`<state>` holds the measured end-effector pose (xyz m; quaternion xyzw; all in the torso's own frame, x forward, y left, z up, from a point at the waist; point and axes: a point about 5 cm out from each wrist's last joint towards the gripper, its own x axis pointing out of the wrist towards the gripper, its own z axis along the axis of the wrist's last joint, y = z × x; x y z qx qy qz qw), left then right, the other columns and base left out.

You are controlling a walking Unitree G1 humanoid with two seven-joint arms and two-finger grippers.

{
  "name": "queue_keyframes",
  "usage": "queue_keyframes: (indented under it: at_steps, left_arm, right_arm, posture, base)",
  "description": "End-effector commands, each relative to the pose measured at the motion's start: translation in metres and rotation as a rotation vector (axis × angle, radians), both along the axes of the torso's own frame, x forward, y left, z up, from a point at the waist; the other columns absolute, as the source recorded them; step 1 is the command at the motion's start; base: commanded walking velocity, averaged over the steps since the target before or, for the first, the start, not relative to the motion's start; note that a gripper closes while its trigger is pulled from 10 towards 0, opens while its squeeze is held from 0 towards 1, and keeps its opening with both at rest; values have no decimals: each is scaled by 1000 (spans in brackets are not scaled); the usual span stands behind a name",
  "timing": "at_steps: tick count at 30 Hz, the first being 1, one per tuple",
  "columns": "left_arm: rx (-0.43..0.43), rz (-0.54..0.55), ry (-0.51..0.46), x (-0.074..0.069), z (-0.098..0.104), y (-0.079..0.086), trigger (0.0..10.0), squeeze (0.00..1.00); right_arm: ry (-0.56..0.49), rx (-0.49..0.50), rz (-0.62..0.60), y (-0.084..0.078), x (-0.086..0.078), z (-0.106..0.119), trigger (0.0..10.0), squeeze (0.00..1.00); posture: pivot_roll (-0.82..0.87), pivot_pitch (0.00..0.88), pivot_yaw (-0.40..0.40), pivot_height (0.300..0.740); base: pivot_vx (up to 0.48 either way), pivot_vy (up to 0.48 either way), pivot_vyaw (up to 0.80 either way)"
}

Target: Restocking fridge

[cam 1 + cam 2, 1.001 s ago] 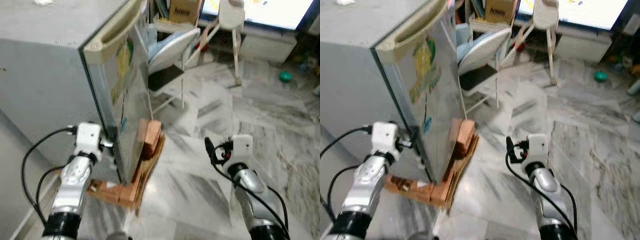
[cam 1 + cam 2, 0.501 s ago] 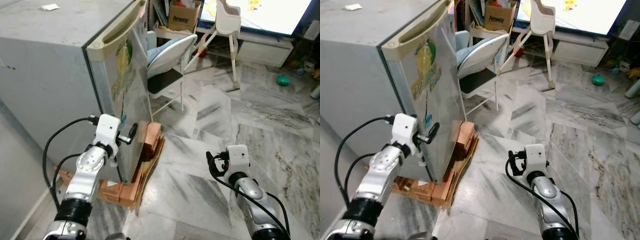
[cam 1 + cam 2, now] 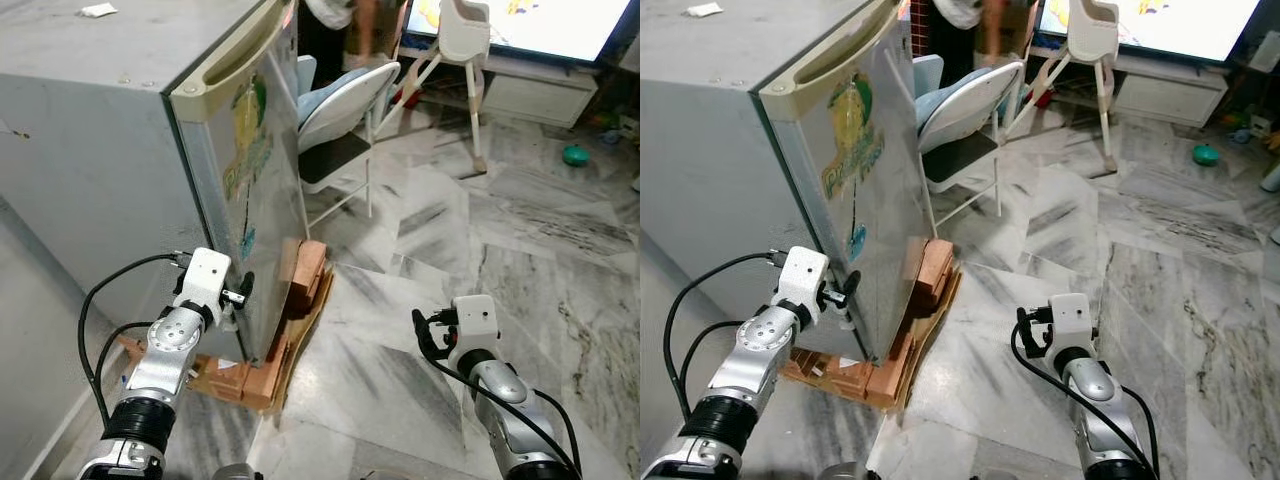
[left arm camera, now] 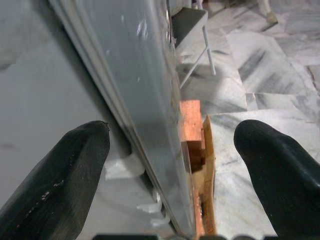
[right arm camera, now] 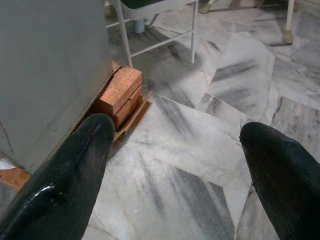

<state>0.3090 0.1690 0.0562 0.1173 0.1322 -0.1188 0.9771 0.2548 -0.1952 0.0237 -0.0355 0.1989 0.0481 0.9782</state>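
Observation:
The grey fridge [image 3: 110, 130] stands at the left with its stickered door [image 3: 262, 190] shut. My left gripper [image 3: 241, 293] sits low at the door's free edge. In the left wrist view the left gripper [image 4: 172, 131] is open, one finger [image 4: 60, 175] on the fridge's side wall side and the other finger [image 4: 280, 170] in front of the door, with the door edge [image 4: 150, 100] between them. My right gripper [image 3: 424, 330] hangs open above the marble floor [image 5: 200, 150], right of the fridge, holding nothing.
Bricks [image 3: 303, 275] and cardboard [image 3: 290, 350] prop up the fridge. A folding chair [image 3: 340, 110] stands just behind the door, a white high chair [image 3: 462, 40] farther back beside a person [image 3: 345, 20]. A green ball [image 3: 573, 155] lies at the far right.
My left gripper has dropped a little and drawn in around the door's lower edge. A person has come into view at the back. The right arm has dropped slightly.

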Motion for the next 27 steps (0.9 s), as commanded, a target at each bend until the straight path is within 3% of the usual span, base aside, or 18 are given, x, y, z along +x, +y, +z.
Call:
queue_keyframes:
  at_steps: [1,14,19,20,24,26,27]
  left_arm:
    - [8,-43,-26,11,9,-8,10000,0]
    - [79,-144,-89,38,31,-27,10000,0]
    - [68,-195,-119,50,45,-46,10000,0]
    - [110,-303,-150,53,53,-69,10000,0]
    - [88,-490,-229,53,78,-120,10000,0]
    - [33,-698,-325,39,103,-173,10000,0]
    - [20,-782,-359,30,110,-191,10000,0]
  right_arm:
    - [-9,-6,5,-1,3,4,10000,0]
    - [-16,-8,-1,-1,4,5,10000,0]
    - [-14,-9,3,-2,5,6,10000,0]
    - [14,-14,28,0,5,3,10000,0]
    - [112,-44,103,4,-1,-9,10000,0]
    - [178,-52,138,5,-7,-18,10000,0]
    - [193,-53,148,6,-8,-20,10000,0]
  posture:
    - [7,0,-42,740]
    - [-11,0,-35,740]
    - [-10,0,-42,740]
    - [0,0,-52,740]
    - [1,0,-53,740]
    - [3,0,-54,740]
    - [2,0,-55,740]
  base:
    - [0,0,0]
    - [0,0,0]
    - [0,0,0]
    - [0,0,0]
    - [0,0,0]
    - [0,0,0]
    - [0,0,0]
